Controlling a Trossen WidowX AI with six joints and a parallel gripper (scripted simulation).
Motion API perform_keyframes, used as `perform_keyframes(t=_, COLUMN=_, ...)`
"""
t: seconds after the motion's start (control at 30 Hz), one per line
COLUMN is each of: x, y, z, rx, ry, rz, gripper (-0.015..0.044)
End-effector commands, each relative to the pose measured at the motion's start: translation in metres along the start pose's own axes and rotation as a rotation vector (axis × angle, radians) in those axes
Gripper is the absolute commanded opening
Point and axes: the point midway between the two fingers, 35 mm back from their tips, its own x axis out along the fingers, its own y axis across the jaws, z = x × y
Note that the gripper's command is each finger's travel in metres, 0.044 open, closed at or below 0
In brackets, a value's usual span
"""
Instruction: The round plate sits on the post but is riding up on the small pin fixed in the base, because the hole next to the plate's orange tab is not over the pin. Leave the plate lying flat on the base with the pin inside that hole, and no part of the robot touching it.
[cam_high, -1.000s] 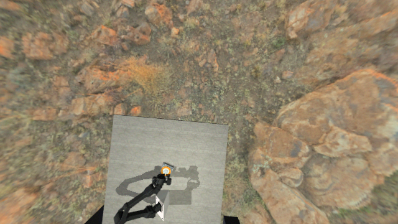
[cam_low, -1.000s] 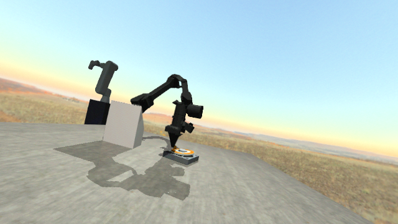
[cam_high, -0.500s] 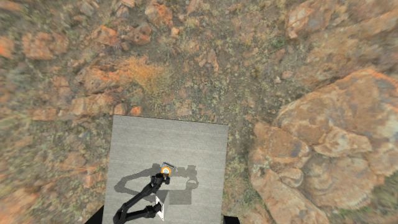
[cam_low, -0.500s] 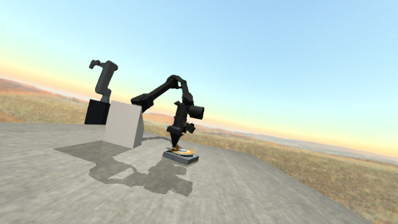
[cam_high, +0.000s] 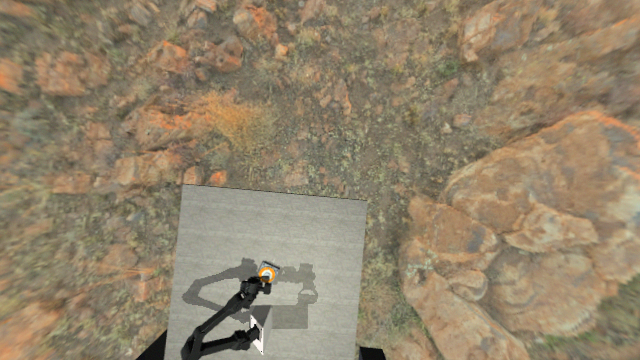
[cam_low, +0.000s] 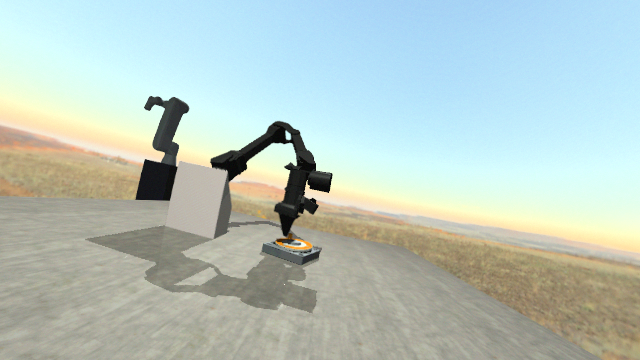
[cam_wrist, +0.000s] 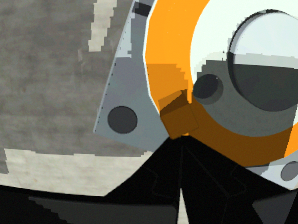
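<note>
- Pincer (cam_wrist: 178, 163): jaws together, nothing between them; in the wrist view they meet in a point at the plate's rim
- Plate (cam_wrist: 174, 43): round, orange ring with a white centre, seated on the post (cam_wrist: 266, 63), lying on the grey base (cam_wrist: 129, 90); the base stands on the worktop (cam_low: 150, 310) near the pale block (cam_low: 197, 200)
- Tab (cam_wrist: 176, 112): darker orange, at the rim nearest the pincer tip; tip looks to be touching it or just beside it, contact cannot be told for sure
- Hole (cam_wrist: 208, 87): dark, in the plate just inside the tab; whether the pin sits in it cannot be told
- Another dark round spot (cam_wrist: 123, 119) shows on the base outside the plate, left of the tab; whether this is the pin or a base hole cannot be told
- Exterior view: arm reaches down steeply, tip at the plate's near edge; plate tilt too small to judge
- Judgement: step in hand looks like nudging the tab to turn the plate about the post
- Left to do, as judged: hole over pin not confirmed, plate not confirmed flat, pincer not yet drawn away from the plate
</note>
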Motion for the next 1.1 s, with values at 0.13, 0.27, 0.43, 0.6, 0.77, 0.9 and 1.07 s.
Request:
perform_keyframes(t=0.13, x=-0.004, y=0.007, z=0.010, rx=-0.002, ry=-0.009, rz=0.004, gripper=0.0000)
perform_keyframes(t=0.27, x=-0.004, y=0.009, z=0.014, rx=-0.002, ry=-0.009, rz=0.004, gripper=0.0000)
perform_keyframes(t=0.43, x=-0.005, y=0.011, z=0.019, rx=-0.002, ry=-0.010, rz=0.004, gripper=0.0000)
perform_keyframes(t=0.6, x=-0.005, y=0.012, z=0.023, rx=-0.002, ry=-0.010, rz=0.004, gripper=0.0000)
perform_keyframes(t=0.77, x=-0.005, y=0.013, z=0.028, rx=-0.002, ry=-0.010, rz=0.004, gripper=0.0000)
perform_keyframes(t=0.9, x=-0.005, y=0.013, z=0.030, rx=-0.002, ry=-0.010, rz=0.004, gripper=0.0000)
perform_keyframes(t=1.07, x=-0.005, y=0.013, z=0.033, rx=-0.002, ry=-0.010, rz=0.004, gripper=0.0000)
